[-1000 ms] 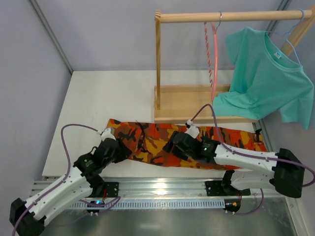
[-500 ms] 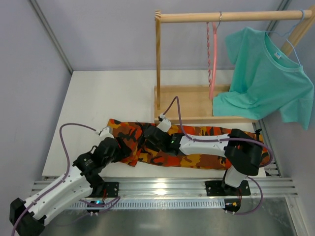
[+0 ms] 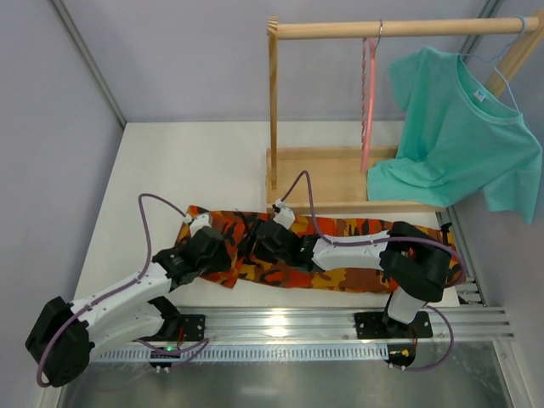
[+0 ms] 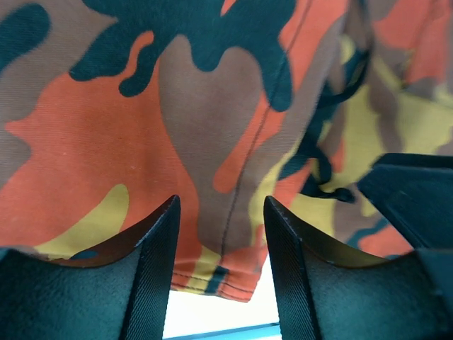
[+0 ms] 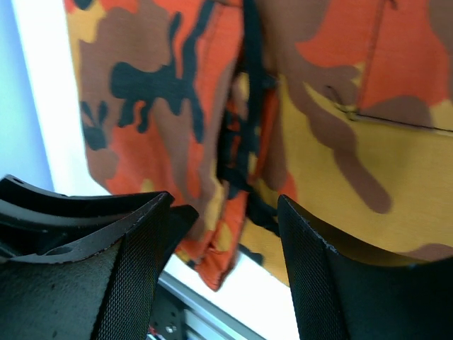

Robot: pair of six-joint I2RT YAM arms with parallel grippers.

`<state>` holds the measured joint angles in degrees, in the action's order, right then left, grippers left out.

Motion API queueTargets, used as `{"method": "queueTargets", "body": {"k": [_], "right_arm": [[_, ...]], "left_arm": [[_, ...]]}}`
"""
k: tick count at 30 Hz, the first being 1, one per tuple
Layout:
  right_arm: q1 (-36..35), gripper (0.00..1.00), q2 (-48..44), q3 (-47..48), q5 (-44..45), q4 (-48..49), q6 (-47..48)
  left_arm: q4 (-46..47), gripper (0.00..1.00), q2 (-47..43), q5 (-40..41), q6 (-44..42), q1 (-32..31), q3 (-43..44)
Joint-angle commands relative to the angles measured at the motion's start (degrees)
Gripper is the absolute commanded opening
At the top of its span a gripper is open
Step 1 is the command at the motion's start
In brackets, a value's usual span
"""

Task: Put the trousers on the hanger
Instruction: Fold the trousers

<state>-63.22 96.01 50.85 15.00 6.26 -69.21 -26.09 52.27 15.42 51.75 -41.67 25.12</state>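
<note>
The camouflage trousers [image 3: 255, 269] lie flat and stretched left to right across the near part of the table. My left gripper [image 3: 208, 251] hovers open over their left end, and the hem edge [image 4: 219, 280] shows between its fingers. Just to its right, my right gripper [image 3: 274, 240] is also open, above the bunched cloth and black drawstrings [image 5: 244, 127]. Neither gripper holds any cloth. The trousers [image 4: 141, 142] fill the left wrist view, and the trousers [image 5: 368, 156] fill most of the right wrist view. The pink hanger [image 3: 366, 102] hangs empty on the wooden rail [image 3: 374, 29] at the back.
The rail belongs to a wooden rack with a tray base [image 3: 323, 170] just behind the trousers. A teal T-shirt [image 3: 463, 127] hangs on a light-blue hanger at the rack's right end. A metal mounting rail [image 3: 280, 323] runs along the table's near edge.
My right arm has moved a short way left over the trousers, beside the left gripper. The left arm has pushed slightly rightward over the cloth.
</note>
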Motion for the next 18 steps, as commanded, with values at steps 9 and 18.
{"method": "queueTargets", "body": {"k": [9, 18], "right_arm": [[1.7, 0.65, -4.6, -4.0, -0.2, 4.5, 3.6], [2.0, 0.65, -4.3, -4.6, -0.7, 4.9, 3.8]], "left_arm": [[5.3, 0.48, 6.4, -3.1, -2.5, -1.4, 2.2], [1.5, 0.47, 6.4, -1.5, -1.9, -3.7, 4.0]]}}
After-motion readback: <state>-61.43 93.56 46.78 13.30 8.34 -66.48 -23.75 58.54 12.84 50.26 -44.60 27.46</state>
